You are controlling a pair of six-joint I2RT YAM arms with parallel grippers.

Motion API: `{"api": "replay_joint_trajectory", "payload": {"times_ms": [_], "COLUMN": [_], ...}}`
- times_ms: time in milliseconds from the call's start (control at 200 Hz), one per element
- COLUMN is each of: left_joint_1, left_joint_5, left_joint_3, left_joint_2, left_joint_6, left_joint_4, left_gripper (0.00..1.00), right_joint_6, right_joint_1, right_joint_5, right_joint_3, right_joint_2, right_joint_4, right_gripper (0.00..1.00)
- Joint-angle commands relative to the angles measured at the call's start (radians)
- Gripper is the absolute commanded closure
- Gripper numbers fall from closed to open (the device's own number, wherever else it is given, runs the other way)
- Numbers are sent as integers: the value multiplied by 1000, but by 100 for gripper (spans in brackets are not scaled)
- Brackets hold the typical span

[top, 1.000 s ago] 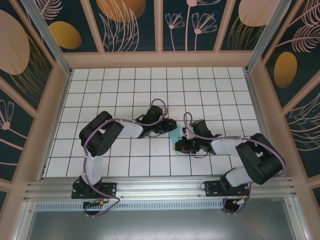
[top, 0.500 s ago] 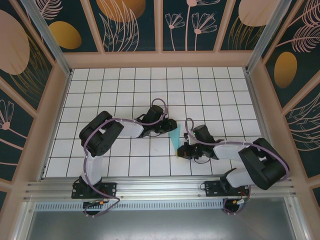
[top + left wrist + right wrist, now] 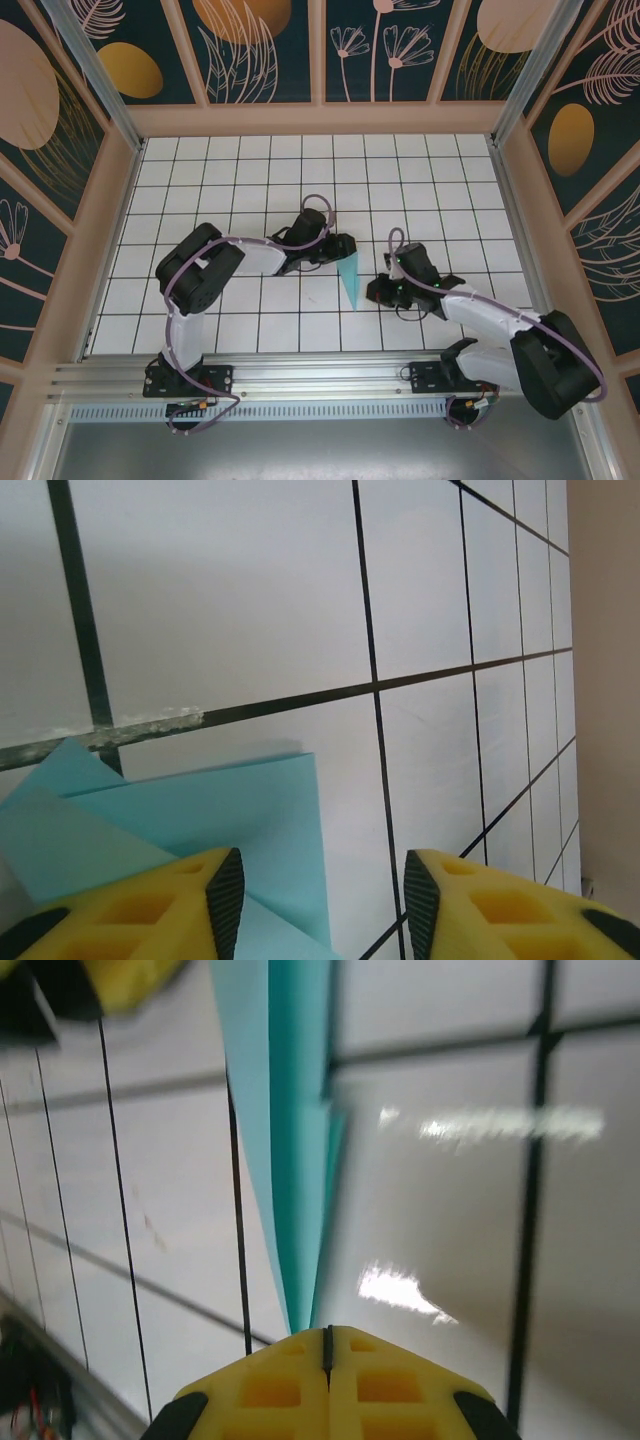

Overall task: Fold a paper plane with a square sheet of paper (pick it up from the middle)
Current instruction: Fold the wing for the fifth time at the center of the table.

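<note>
Since the paper plane [image 3: 350,280] already lies as a slim pointed dart with its creases set, the folding looks all but finished, by my judgement; what may be left is a last pressing of the folds or simply letting go. The left pincer [image 3: 342,243] stands with its jaws partly apart and grips nothing: in its wrist view the plane's wide tail lies flat beneath one finger [image 3: 150,910] and just ahead of it, with the bare white tiled table [image 3: 440,630] showing through the gap. The right pincer [image 3: 328,1345] is closed tight on itself, the dart's sharp nose reaching right up to its fingertips; whether the nose touches them I cannot tell, but nothing shows between them
</note>
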Motion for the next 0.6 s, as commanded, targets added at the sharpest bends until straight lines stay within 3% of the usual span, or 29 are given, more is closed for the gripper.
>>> {"api": "replay_joint_trajectory", "payload": {"times_ms": [0, 130, 425, 595], "left_joint_1": [0, -1, -46, -79], "left_joint_5": [-81, -175, -346, -353], "left_joint_3": [16, 18, -31, 1], "left_joint_2": [-103, -190, -336, -293], "left_joint_6": [32, 52, -11, -32], "left_joint_4": [-75, -189, -399, -432], "left_gripper": [46, 33, 32, 35], "right_joint_6": [44, 84, 107, 89], "right_joint_1": [-68, -100, -135, -146], "right_joint_5": [152, 123, 99, 92], "right_joint_3": [11, -19, -53, -45], "right_joint_2": [-29, -47, -53, -18], "right_joint_4": [-65, 55, 224, 248], "right_gripper": [100, 95, 71, 68]}}
